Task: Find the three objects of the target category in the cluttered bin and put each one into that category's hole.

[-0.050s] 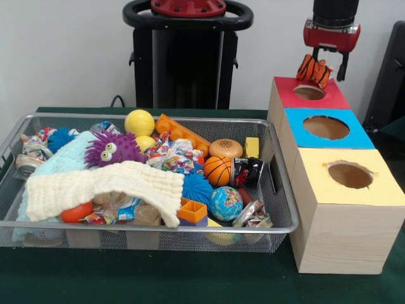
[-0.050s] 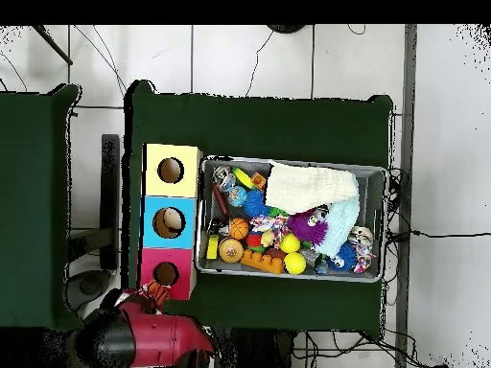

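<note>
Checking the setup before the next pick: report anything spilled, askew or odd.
Nothing has spilled: the wire mesh bin keeps its clutter inside. The cream knitted cloth lies draped over several toys, hiding them. The gripper is open beside an orange-and-black striped soft toy at the red-topped box's hole.

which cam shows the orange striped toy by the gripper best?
Front view. The orange striped toy sits by the open gripper at the red box's hole, stripes clear. Overhead shows only a small orange patch beside the arm, near the red hole.
</note>
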You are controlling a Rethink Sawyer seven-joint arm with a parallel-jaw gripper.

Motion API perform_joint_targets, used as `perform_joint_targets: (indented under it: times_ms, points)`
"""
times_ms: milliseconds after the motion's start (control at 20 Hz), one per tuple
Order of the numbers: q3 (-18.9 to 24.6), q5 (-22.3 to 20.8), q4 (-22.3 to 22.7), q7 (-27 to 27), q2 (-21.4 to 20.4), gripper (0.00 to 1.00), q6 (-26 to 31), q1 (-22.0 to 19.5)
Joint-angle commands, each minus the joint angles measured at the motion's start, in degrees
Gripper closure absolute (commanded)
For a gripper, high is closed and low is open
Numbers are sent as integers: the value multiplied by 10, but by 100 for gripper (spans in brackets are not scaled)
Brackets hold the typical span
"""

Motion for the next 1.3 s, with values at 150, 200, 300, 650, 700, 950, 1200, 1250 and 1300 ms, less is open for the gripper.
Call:
perform_joint_targets:
  times_ms: [150,200,300,650,700,950,1200,1250,1300]
  points:
    - [51,-13,29,73,-7,0,-26,-9]
    - [53,-14,33,75,-7,0,-30,-9]
    - [54,-15,34,72,-5,0,-32,-14]
    - [53,-19,32,64,-6,0,-39,-29]
    - [54,-21,31,62,-4,0,-45,-35]
    - [52,-34,22,56,3,0,-60,-50]
    - [56,-44,21,59,6,0,-67,-62]
    - [54,-43,17,55,4,0,-60,-65]
    - [53,-45,15,53,3,0,-58,-69]
